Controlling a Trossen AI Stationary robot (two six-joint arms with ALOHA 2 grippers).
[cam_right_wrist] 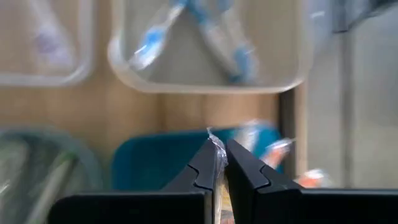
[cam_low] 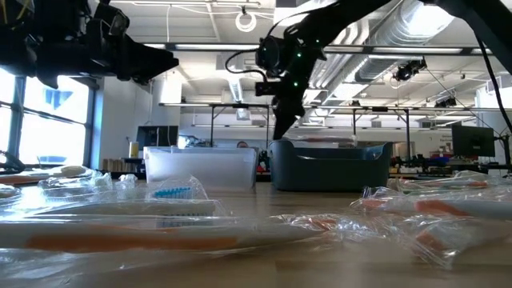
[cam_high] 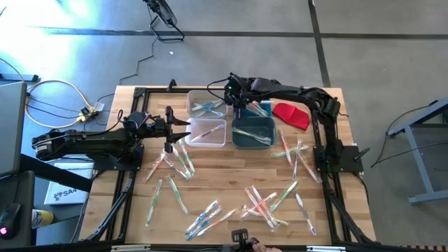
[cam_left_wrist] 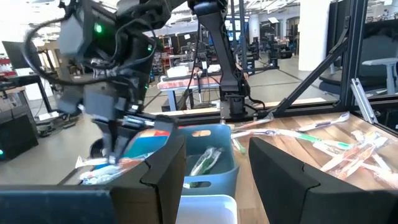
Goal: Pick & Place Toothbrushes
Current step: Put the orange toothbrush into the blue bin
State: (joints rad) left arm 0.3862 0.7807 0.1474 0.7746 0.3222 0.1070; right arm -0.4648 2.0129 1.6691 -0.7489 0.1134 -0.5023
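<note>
Above bins | right claw point(cam_right_wrist: 219, 163) clamped on wrapped toothbrush point(cam_right_wrist: 217, 146) | step: carry-to-bin | next: lower, release | left claw point(cam_left_wrist: 211, 177) apart, waiting

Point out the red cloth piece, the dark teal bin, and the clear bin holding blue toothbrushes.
Red cloth piece point(cam_high: 291, 115), high view, middle of the cloth.
Dark teal plastic bin point(cam_high: 236, 137), high view, its left rim.
Clear plastic bin holding blue toothbrushes point(cam_high: 192, 98), high view, its bare back-left corner.

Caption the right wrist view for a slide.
Right gripper shut on a wrapped toothbrush, above a teal bin.
</note>
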